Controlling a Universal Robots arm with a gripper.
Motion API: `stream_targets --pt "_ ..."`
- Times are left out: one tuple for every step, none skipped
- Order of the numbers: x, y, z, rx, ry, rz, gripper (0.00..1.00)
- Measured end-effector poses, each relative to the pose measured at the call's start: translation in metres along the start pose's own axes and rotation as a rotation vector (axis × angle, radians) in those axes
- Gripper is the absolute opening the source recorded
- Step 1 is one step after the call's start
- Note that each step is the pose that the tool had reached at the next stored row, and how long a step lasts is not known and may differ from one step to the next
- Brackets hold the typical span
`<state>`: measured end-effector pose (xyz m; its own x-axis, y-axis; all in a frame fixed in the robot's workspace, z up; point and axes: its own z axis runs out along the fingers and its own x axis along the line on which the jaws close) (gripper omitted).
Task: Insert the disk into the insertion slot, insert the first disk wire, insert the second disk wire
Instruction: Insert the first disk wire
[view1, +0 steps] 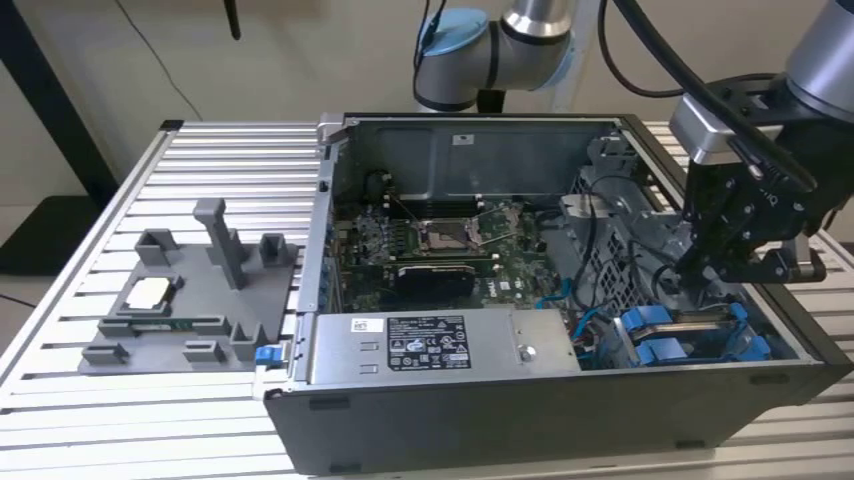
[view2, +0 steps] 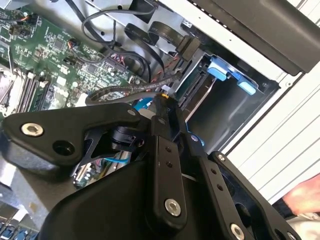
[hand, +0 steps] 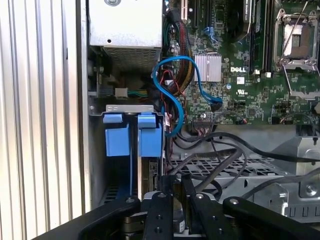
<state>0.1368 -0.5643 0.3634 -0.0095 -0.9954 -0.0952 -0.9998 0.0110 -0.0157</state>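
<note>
gripper (view1: 689, 274) pinched shut – hangs just above the disk (view1: 654, 338). disk w/ blue carrier sits in the insertion slot (view2: 227, 112) – black cables (hand: 225, 145) run close beside it.

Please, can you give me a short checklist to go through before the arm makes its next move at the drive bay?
1. Disk in the insertion slot: blue carrier sits in the bay, ok.
2. Gripper over the bay, inside the case: ok.
3. Black cables lie close by the gripper, may snag: not ok.
4. Blue cable clear of the carrier: cannot tell.
5. Disk wires plugged in: cannot tell.
</note>
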Motion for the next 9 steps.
stream_targets --pt "0.0000 -0.0002 0.0005 0.0000 0.0007 0.000 0.19" --pt "0.0001 -0.0004 0.0009 0.0000 0.0018 0.000 0.19" --pt "0.0001 -0.0005 0.0014 0.0000 0.0027 0.000 0.19" --pt "0.0002 -0.0008 0.0019 0.0000 0.0036 0.000 0.19" --pt "0.0002 -0.0009 0.0023 0.0001 0.0047 0.000 0.19" --pt "0.0003 -0.0010 0.0027 0.0001 0.0059 0.000 0.19" --pt "0.0003 -0.0011 0.0033 0.0001 0.0071 0.000 0.19" --pt "0.0004 -0.0012 0.0037 0.0001 0.0089 0.000 0.19" --pt "0.0004 -0.0013 0.0042 0.0001 0.0112 0.000 0.19"
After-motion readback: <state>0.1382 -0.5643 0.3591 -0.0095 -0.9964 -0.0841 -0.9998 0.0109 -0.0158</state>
